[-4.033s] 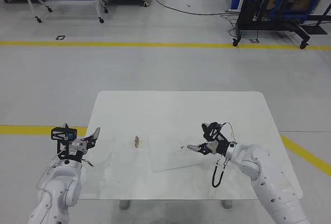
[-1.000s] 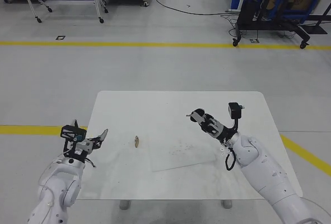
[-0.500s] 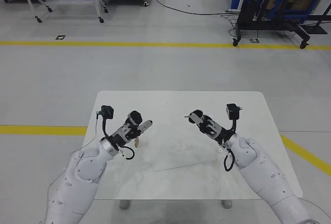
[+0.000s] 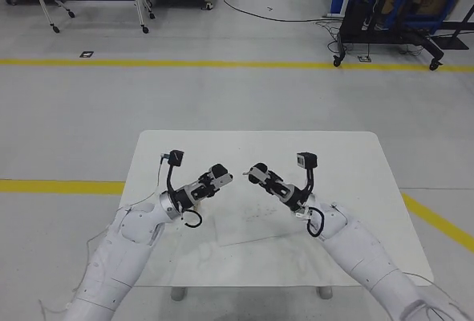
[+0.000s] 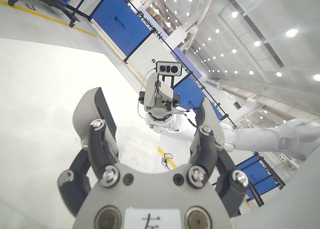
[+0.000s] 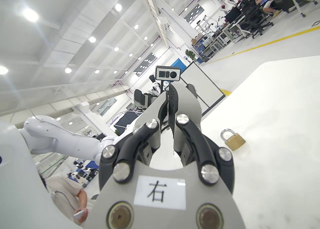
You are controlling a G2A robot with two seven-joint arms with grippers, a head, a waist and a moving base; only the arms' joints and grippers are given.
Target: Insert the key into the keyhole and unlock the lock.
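White laminate covers the rectangular, round-cornered surface (image 4: 341, 152), which stands on a pale grey workshop floor (image 4: 220, 96) crossed by yellow painted lines (image 4: 220, 62). Far beyond the tools, off toward the right arm's side, stands one dark wheeled metal frame (image 4: 389, 36).

Two tools hang above the middle of the surface, tips turned toward each other, near but not touching. Broad white laminate lies between them and every edge, widest on the outer side of the right tool.

The left tool (image 4: 225, 173) (image 5: 150, 96) is released: its two grey fingers (image 5: 100, 105) with black ribbed pads stand wide apart, nothing between them, and the right tool faces it across the gap.

The right tool (image 4: 251, 171) (image 6: 170, 90) is clenched, its fingers pressed flat together. Whether anything is pinched between them cannot be told.

One small brass padlock with a curved steel shackle (image 6: 233, 140) stands on the surface, lower than the right tool and off to one side of it, untouched by either tool. Its shackle looks seated in the body.

Count: two tools, one padlock, one surface, one dark wheeled frame.
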